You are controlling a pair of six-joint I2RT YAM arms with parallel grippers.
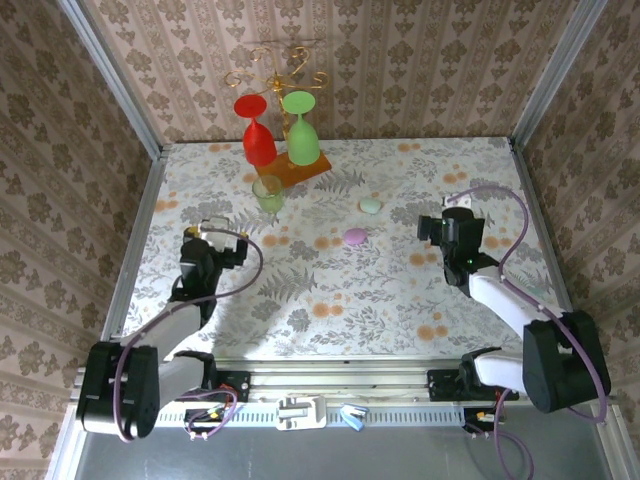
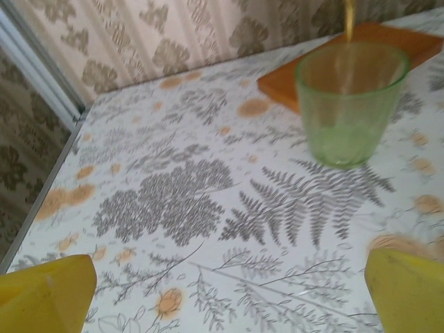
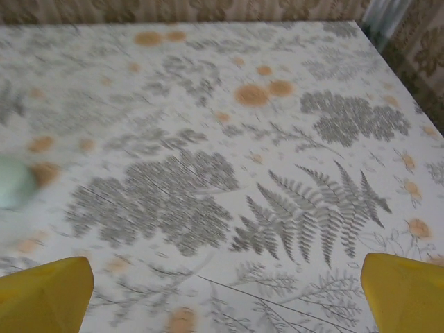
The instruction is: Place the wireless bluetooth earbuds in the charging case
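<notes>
**fernfan:** Where's this one at? Both pinchers look empty to me.

**benchbot:** Pretty much. The left gripper (image 2: pixel 225 304) is spread as wide as it goes, with nothing between its yellow fingertips (image 2: pixel 45 295) except floral table (image 1: pixel 330 295). The right gripper (image 3: pixel 223 302) is the same, wide open and empty.

**fernfan:** And the earbuds?

**benchbot:** Honestly can't tell. They're too small to pick out from overhead. What I can see is a purple oval case (image 1: pixel 354 236) mid-table and a mint oval case (image 1: pixel 371 205) just behind it, close together but apart. Whether the buds are already inside one, no idea, and I can't read the lids either.

**fernfan:** Why's everything laid out like that?

**benchbot:** My guess is the cases sit between the arms but nearer the right one, so that arm does the fiddly work. The rack (image 1: pixel 285 60) with the upside-down red and green wine glasses is parked at the back wall, out of reach. A green tumbler (image 2: pixel 350 104) stands just beside the rack's orange base (image 2: pixel 388 38).

**fernfan:** Arm poses?

**benchbot:** The left arm reaches forward from its base with the wrist raised, and its camera stares at the tumbler. The right forearm angles up and to the left, hand well above the cloth. The mint case is a blur at the left edge of its wrist view, so it's off to one side of the jaws, not lined up.
</notes>
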